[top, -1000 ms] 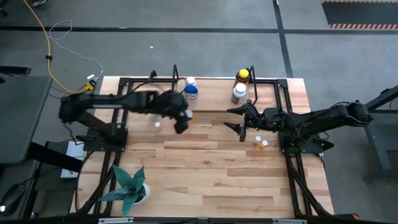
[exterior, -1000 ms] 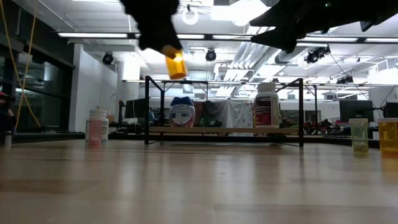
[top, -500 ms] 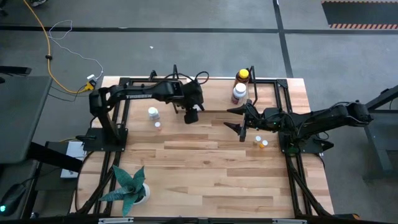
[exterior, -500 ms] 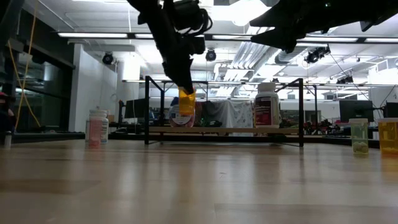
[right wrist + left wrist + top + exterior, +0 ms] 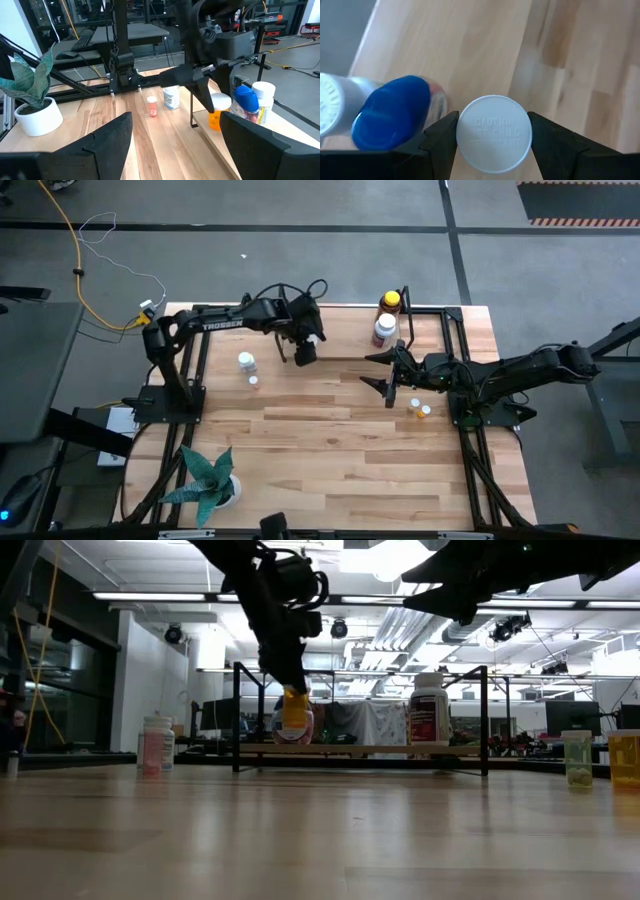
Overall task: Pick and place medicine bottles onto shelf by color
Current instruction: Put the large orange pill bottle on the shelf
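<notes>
The left gripper [image 5: 493, 135] is clamping an orange vial [image 5: 293, 712] by its white cap [image 5: 494, 134], one finger pressing on each side. Raised lettering on that cap is reading "CAUTION" on the top line; the lines beneath look like a child-safety warning but are too faint to make out. Just beside the left fingers, a blue-capped bottle [image 5: 391, 120] is standing, with a white ribbed bottle [image 5: 332, 102] cut off at the frame edge behind it.

In the low view the vial is hanging right in front of the blue-capped bottle, hiding most of it, just above the shelf [image 5: 360, 749]. Half a second ago it was sitting slightly further toward the right gripper; now the left arm is drawing in tighter over the shelf's left end [image 5: 300, 340].

The right gripper [image 5: 390, 380] is hovering with fingers spread wide, holding nothing, unchanged from before. Just beyond its fingertips on the shelf are a white bottle [image 5: 384, 330] and an amber bottle with a yellow cap [image 5: 390, 302]; the white bottle's label is unreadable. Two tiny vials, one greenish and one orange, are sitting on the surface beside the right fingers. Well off to the left fingers' outer side, a white bottle [image 5: 246, 362] and a small vial [image 5: 254, 380] are waiting on the surface.
</notes>
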`<action>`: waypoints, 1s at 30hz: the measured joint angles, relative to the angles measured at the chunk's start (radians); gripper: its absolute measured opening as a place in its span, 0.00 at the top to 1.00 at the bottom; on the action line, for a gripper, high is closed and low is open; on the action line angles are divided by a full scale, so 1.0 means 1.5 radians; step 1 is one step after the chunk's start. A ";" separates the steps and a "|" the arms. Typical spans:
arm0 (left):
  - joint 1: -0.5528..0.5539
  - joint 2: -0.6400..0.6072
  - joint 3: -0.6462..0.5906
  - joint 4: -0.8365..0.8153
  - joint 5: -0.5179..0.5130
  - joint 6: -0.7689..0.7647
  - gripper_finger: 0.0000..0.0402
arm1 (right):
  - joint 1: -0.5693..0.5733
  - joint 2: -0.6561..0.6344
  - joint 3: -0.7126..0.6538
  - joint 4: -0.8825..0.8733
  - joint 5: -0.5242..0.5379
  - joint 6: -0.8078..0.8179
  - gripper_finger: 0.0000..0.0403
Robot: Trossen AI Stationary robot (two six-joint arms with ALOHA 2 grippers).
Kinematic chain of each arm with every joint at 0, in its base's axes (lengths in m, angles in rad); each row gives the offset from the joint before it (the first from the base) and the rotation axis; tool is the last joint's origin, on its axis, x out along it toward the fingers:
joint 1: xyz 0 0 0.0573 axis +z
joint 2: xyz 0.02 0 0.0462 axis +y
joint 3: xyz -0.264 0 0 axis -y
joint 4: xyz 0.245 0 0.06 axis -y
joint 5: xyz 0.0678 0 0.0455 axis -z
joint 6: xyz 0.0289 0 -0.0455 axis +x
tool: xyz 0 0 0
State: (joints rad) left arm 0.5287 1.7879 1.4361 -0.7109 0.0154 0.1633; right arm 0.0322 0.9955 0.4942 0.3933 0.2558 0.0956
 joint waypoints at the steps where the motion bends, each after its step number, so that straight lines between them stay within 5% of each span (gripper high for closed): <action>1: 0.006 0.000 0.000 0.001 0.011 -0.001 0.48 | 0.000 0.000 0.000 0.000 0.000 0.000 0.28; 17: 0.022 0.004 -0.076 0.071 0.048 0.016 0.48 | 0.000 0.000 0.000 0.000 0.000 0.000 0.28; 30: 0.025 0.000 -0.070 0.055 -0.052 0.038 0.47 | 0.000 0.000 0.000 0.000 0.000 0.001 0.28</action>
State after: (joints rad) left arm 0.5667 1.7878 1.3304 -0.6285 -0.0621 0.2200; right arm 0.0323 0.9955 0.4942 0.3935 0.2558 0.0963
